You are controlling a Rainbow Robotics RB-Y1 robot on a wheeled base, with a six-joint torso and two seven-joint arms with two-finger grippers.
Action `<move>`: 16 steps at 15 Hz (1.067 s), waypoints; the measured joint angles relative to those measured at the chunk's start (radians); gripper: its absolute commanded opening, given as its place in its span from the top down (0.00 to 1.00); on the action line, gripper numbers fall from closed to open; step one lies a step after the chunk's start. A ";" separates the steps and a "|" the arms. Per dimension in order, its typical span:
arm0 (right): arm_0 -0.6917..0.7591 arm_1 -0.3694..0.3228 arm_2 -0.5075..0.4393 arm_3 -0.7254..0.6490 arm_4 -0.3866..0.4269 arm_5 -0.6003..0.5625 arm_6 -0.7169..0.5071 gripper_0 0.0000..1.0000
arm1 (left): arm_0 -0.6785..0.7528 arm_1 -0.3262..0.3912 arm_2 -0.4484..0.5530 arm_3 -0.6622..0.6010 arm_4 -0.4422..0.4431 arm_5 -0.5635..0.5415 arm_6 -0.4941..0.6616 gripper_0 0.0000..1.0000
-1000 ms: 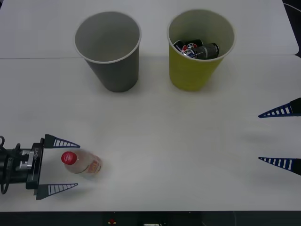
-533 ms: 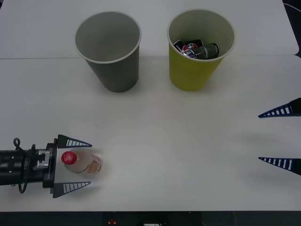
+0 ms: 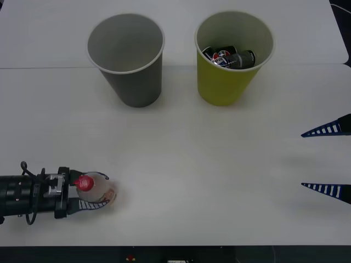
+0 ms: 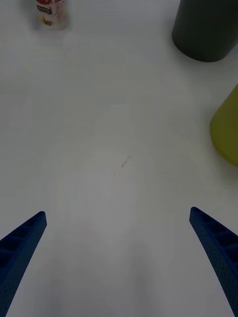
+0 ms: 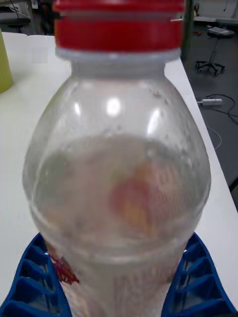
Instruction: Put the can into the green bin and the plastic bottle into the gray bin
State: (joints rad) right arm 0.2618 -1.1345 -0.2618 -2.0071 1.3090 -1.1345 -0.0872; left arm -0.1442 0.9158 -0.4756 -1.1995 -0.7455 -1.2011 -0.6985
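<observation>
Bottle item: the plastic bottle (image 3: 96, 189), clear, red screw cap, orange-yellow label, stands upright in the lower left of the front view on the white table (image 3: 181, 148). The left gripper (image 3: 94, 192) reaches in from the left edge with its blue ribbed fingers (image 5: 29, 277) closed against both sides of the bottle's body; in the left wrist view the bottle (image 5: 119, 188) sits between those fingers, cap uppermost.

Gray bin (image 3: 129, 57): upper left of centre in the front view, upright, well apart from the bottle, nothing visible inside.

Green bin (image 3: 233, 57): upper right of centre, just beside the gray bin but not touching it, upright, holding dark cans (image 3: 230, 57) that lie across one another.

Right gripper (image 3: 328, 160): at the right edge of the front view, fingers spread wide, holding nothing, well apart from both bins. In the right wrist view its fingers (image 4: 22, 247) sit at the two lower corners over bare table, with the bottle (image 4: 49, 12) at the upper left, the gray bin (image 4: 206, 29) at the upper right and the green bin (image 4: 225, 129) at the right edge.
</observation>
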 measured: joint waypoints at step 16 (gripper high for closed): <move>0.000 0.000 0.000 0.000 0.000 0.000 0.000 0.00 | 0.162 0.005 0.362 -0.471 -0.398 0.000 0.645 1.00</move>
State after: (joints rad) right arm 0.2618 -1.1345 -0.2618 -2.0072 1.3090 -1.1345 -0.0872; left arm 0.0176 0.9203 -0.1134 -1.6707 -1.1439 -1.2016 -0.0539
